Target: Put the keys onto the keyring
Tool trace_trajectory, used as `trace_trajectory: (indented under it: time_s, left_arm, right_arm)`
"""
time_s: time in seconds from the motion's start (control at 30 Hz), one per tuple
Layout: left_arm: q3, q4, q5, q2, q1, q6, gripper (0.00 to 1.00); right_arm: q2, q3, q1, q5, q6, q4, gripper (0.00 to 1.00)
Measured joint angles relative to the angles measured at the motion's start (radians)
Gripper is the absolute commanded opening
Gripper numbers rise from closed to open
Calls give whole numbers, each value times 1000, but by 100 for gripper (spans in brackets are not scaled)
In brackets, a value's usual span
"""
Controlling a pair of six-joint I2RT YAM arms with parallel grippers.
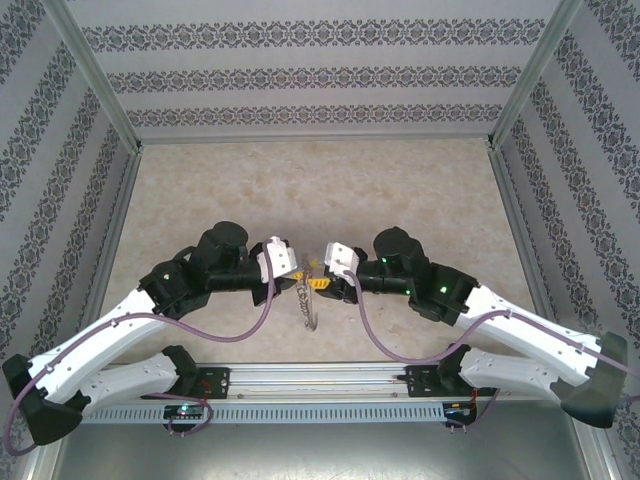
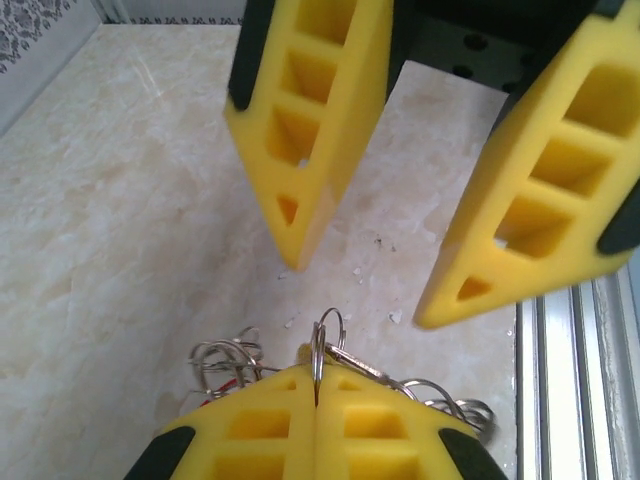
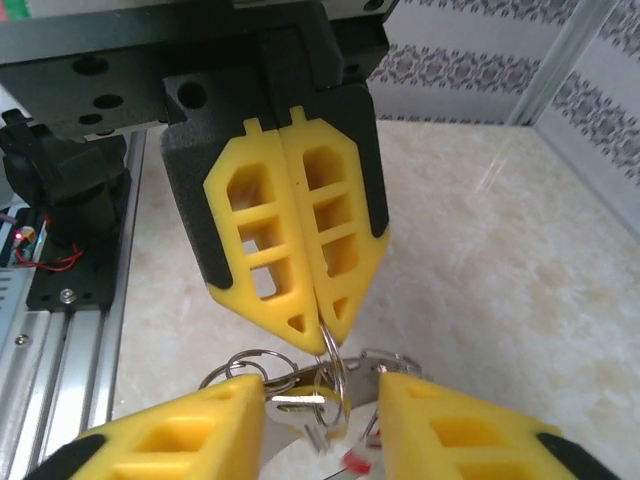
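Firstly, left wrist view: the left gripper (image 2: 317,388) has its yellow fingers pressed flat together, clamped on one thin wire ring of the keyring (image 2: 318,355). That ring stands upright out of the seam between the fingertips. More silvery loops of the keyring bunch on either side, just behind the fingertips, over the marbled table (image 2: 120,220). The right gripper (image 2: 365,290) faces it from above, its two fingers spread apart with bare table in the gap. Its tips are near the pinched ring but not touching it.

Right wrist view: the right gripper's fingers (image 3: 190,440) sit at the bottom edge, apart. The keyring's loops and a flat silvery piece lie in the gap between them; whether either finger touches the metal cannot be told. A small red tag (image 3: 355,462) hangs at the lower edge of the bunch. The left gripper points down from above, shut, with the ring caught at its very tip.

Top view: both arms reach inward and the two grippers meet tip to tip at table centre. The keyring trails from the meeting point toward the near rail; it hangs in the air.
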Motion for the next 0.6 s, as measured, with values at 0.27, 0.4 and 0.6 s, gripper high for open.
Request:
trace_trajectory:
  time_s: [0.27,0.4,0.6]
  left_arm:
    - [-37,47,35,-54,0,4,0]
    - [-42,54,61,-74,0,4,0]
    - [-47,62,84,-88,0,4,0]
  right_arm:
    - [-48,-28,-18,-20,54,3,33]
    - [-40,-28,-23,-43,61,10,33]
    - [4,-28,-29,-89,61,14,31]
